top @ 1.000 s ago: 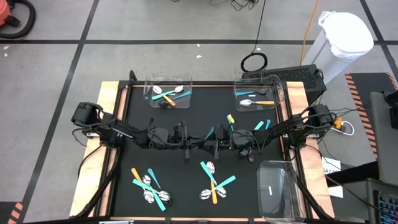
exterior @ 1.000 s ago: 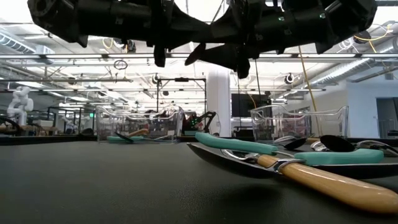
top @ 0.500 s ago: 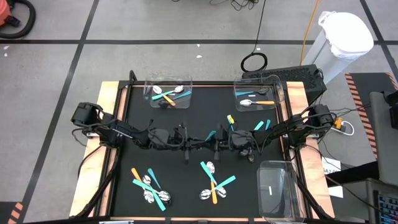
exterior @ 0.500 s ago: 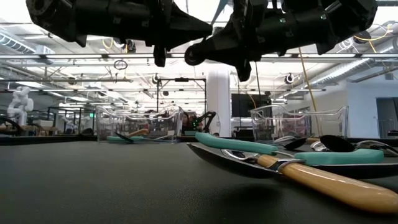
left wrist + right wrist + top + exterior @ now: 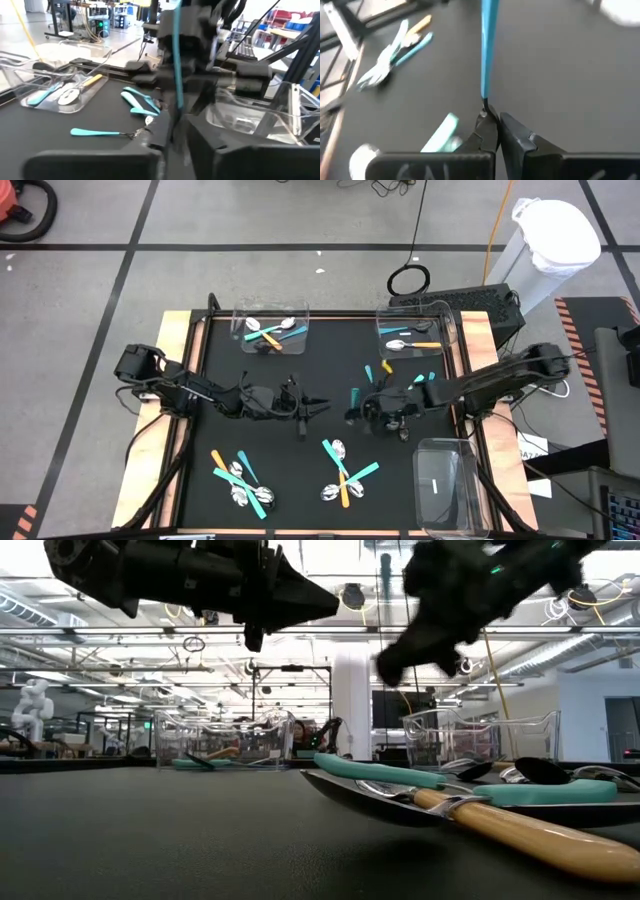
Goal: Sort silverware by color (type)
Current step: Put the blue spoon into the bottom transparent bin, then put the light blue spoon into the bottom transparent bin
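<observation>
Gripping teal utensil [image 5: 488, 45], right gripper [image 5: 495, 125] (mid-table)

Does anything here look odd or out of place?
Yes: both far bins, the left bin and the right bin, hold teal and orange handles mixed together, though sorting is by color. The near right bin holds no colored handles.

High view looks straight down over the whole table [image 5: 200, 480]; low view sits at tabletop level, facing the room. Each wrist view peers closely past its own fingers. All share the black mat around the right gripper [image 5: 352, 398]
</observation>
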`<action>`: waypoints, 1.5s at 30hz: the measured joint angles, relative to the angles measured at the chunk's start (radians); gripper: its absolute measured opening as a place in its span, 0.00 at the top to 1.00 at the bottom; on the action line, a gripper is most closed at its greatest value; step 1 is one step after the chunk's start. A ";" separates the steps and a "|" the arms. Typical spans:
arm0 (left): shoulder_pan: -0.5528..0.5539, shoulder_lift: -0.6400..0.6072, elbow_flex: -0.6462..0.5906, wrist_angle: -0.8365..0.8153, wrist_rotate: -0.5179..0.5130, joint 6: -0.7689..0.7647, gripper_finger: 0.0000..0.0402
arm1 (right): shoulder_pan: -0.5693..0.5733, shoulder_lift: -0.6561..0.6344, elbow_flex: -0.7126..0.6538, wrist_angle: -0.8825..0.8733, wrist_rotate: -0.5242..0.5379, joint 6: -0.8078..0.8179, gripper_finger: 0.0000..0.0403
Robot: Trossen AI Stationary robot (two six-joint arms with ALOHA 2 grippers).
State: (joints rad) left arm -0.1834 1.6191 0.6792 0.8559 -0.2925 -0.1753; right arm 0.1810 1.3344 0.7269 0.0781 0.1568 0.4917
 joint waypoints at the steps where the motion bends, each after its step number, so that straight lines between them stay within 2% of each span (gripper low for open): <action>1: 0.003 -0.001 0.000 -0.013 -0.002 0.000 0.76 | 0.006 -0.038 0.000 -0.052 -0.029 0.028 0.99; 7: 0.018 -0.001 0.000 -0.085 -0.006 0.036 0.57 | 0.059 -0.249 0.000 -0.345 -0.192 0.255 0.99; 10: 0.020 -0.001 0.000 -0.097 -0.007 0.064 0.54 | 0.104 -0.343 0.000 -0.460 -0.253 0.369 0.98; 15: 0.020 -0.001 0.000 -0.103 -0.008 0.084 0.53 | 0.236 -0.457 0.000 -0.606 -0.417 0.508 0.99; 20: 0.016 -0.001 0.000 -0.134 -0.008 0.076 0.53 | 0.419 -0.486 0.000 -0.738 -0.408 0.687 0.99; 25: 0.002 -0.001 0.000 -0.183 -0.007 0.076 0.53 | 0.608 -0.429 0.000 -0.760 -0.393 0.879 0.99; 29: -0.002 -0.001 0.000 -0.193 -0.008 0.076 0.53 | 0.708 -0.367 0.000 -0.766 -0.393 0.984 0.95; 37: -0.042 -0.001 0.000 -0.201 -0.025 0.076 0.53 | 0.785 -0.272 0.000 -0.779 -0.393 1.065 0.76; 41: -0.089 -0.048 0.001 -0.293 -0.067 0.075 0.53 | 0.784 -0.269 0.000 -0.777 -0.370 1.068 0.66; 45: -0.154 -0.132 0.001 -0.467 -0.136 0.009 0.53 | 0.784 -0.287 0.000 -0.741 -0.299 1.013 0.61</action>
State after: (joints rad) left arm -0.3379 1.4870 0.6804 0.3891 -0.4287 -0.1665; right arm 0.9646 1.0471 0.7273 -0.6629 -0.1420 1.5050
